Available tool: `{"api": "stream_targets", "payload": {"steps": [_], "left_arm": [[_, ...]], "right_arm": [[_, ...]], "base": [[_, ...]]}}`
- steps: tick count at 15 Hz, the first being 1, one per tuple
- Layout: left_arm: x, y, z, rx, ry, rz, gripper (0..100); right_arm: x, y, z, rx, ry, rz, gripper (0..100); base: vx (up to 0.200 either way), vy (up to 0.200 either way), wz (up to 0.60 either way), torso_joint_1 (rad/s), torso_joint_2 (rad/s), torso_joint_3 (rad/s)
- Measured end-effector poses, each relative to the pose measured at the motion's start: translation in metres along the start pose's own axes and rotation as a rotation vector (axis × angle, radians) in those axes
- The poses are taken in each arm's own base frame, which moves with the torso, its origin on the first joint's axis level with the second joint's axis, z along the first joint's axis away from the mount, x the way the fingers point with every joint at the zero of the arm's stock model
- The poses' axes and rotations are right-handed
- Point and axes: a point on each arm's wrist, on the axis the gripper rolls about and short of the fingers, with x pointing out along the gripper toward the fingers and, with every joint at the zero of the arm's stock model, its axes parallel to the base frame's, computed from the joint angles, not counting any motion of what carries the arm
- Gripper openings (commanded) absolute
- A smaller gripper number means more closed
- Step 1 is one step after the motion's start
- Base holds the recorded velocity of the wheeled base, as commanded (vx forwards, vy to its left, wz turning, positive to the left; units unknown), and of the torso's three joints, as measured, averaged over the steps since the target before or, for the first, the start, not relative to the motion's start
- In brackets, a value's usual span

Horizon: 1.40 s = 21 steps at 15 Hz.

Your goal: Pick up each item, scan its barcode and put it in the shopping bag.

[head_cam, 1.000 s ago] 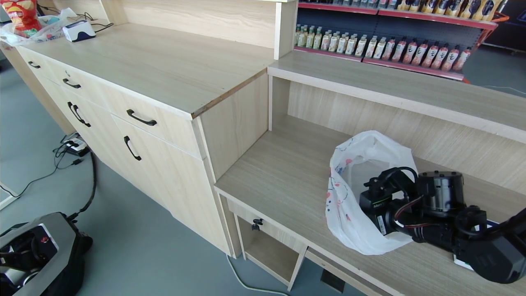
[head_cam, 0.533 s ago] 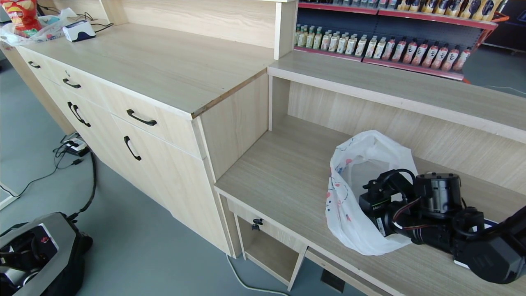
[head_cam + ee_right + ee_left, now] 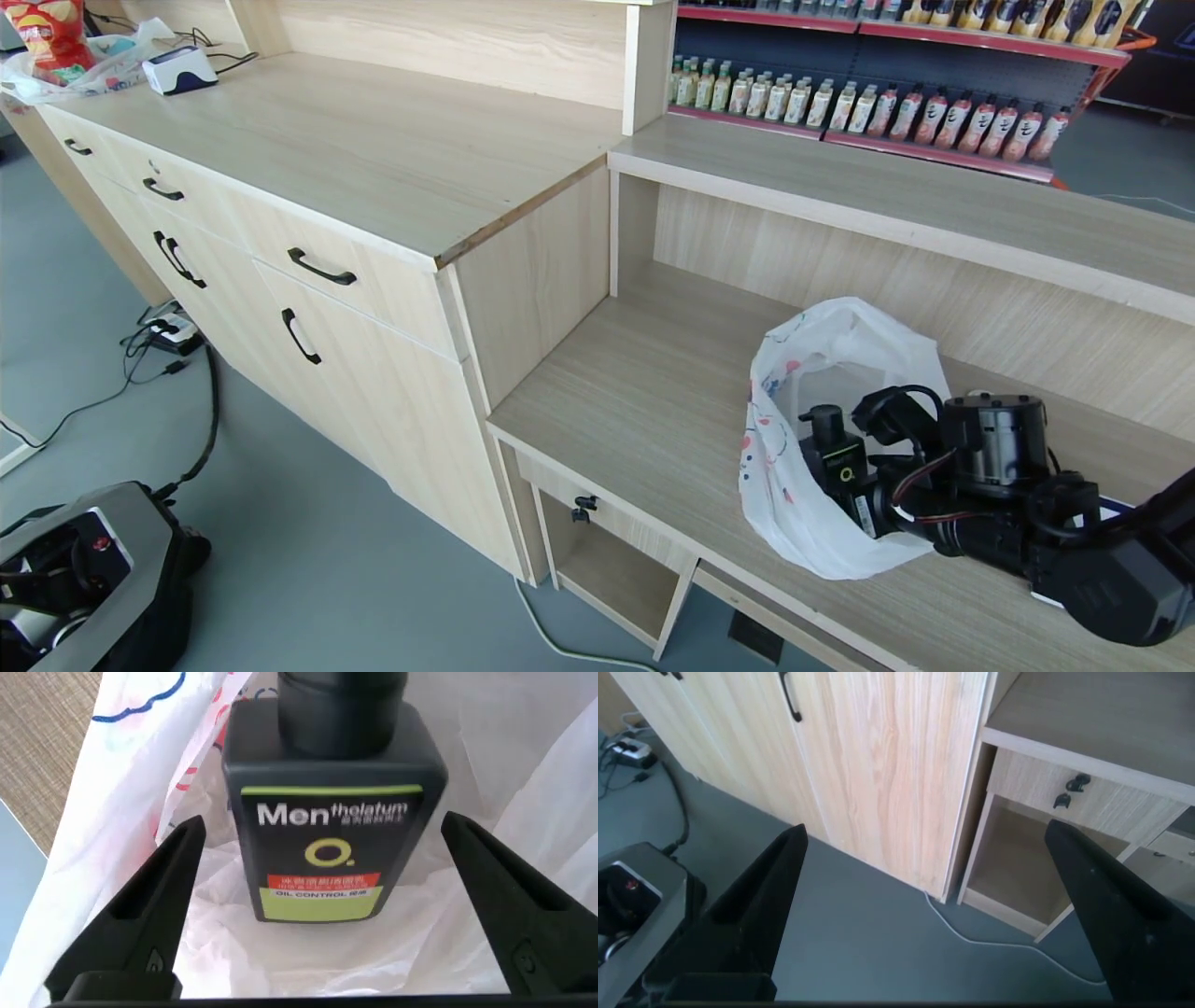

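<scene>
A white plastic shopping bag (image 3: 794, 509) stands open on the lower wooden desk (image 3: 644, 392), its mouth facing up. My right gripper (image 3: 873, 467) is at the bag's mouth, open. A black bottle with a green and white label (image 3: 834, 455) rests inside the bag just beyond the fingers. In the right wrist view the bottle (image 3: 332, 831) lies on the bag's white film (image 3: 121, 765) between the spread fingers of the right gripper (image 3: 324, 826), with a slim gap on each side. My left gripper (image 3: 924, 831) hangs open over the grey floor beside the cabinet.
A white and blue scanner (image 3: 179, 70) and a red snack bag (image 3: 51, 33) sit far off on the upper counter's left end. A wall of the counter rises behind the bag. Store shelves of bottles (image 3: 840, 103) stand beyond. Cables (image 3: 168, 336) trail on the floor.
The right gripper sank slightly at the bag's mouth, then opened. The black bottle left its fingers and now sits deeper in the bag.
</scene>
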Motion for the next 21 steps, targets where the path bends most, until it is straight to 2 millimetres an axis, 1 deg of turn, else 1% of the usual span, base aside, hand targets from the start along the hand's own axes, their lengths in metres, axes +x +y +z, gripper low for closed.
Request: {"api": "stream_targets", "payload": {"steps": [3, 5, 9, 11, 14, 15, 16, 18, 19, 21], "left_arm": [[0.0, 0.0, 0.0, 0.001, 0.0, 0.0, 100], [0.0, 0.0, 0.0, 0.0, 0.0, 0.0, 100], [0.0, 0.0, 0.0, 0.0, 0.0, -0.001, 100], [0.0, 0.0, 0.0, 0.0, 0.0, 0.0, 100], [0.0, 0.0, 0.0, 0.0, 0.0, 0.0, 100], [0.0, 0.0, 0.0, 0.0, 0.0, 0.0, 100], [0.0, 0.0, 0.0, 0.001, 0.0, 0.0, 100], [0.0, 0.0, 0.0, 0.0, 0.0, 0.0, 100], [0.0, 0.0, 0.0, 0.001, 0.0, -0.001, 100], [0.0, 0.0, 0.0, 0.0, 0.0, 0.0, 100]], "right_arm": [[-0.003, -0.001, 0.005, -0.004, -0.018, -0.002, 100], [-0.011, -0.003, 0.019, -0.053, -0.084, -0.014, 100], [-0.029, -0.012, 0.058, -0.13, -0.242, -0.063, 100], [-0.04, -0.02, 0.067, -0.171, -0.285, -0.107, 100], [-0.067, -0.041, 0.073, -0.221, -0.289, -0.189, 100], [-0.082, -0.051, 0.073, -0.247, -0.275, -0.225, 100], [-0.098, -0.063, 0.072, -0.27, -0.265, -0.265, 100], [-0.133, -0.084, 0.073, -0.304, -0.303, -0.319, 100], [-0.15, -0.092, 0.076, -0.316, -0.333, -0.353, 100], [-0.176, -0.102, 0.086, -0.317, -0.349, -0.417, 100]], "base": [[0.0, 0.0, 0.0, 0.0, 0.0, 0.0], [0.0, 0.0, 0.0, 0.0, 0.0, 0.0], [0.0, 0.0, 0.0, 0.0, 0.0, 0.0], [0.0, 0.0, 0.0, 0.0, 0.0, 0.0], [0.0, 0.0, 0.0, 0.0, 0.0, 0.0], [0.0, 0.0, 0.0, 0.0, 0.0, 0.0], [0.0, 0.0, -0.6, 0.007, 0.0, 0.002], [0.0, 0.0, -0.6, -0.005, 0.0, 0.002], [0.0, 0.0, -0.6, -0.002, 0.0, 0.002], [0.0, 0.0, -0.6, 0.007, 0.0, 0.0]]}}
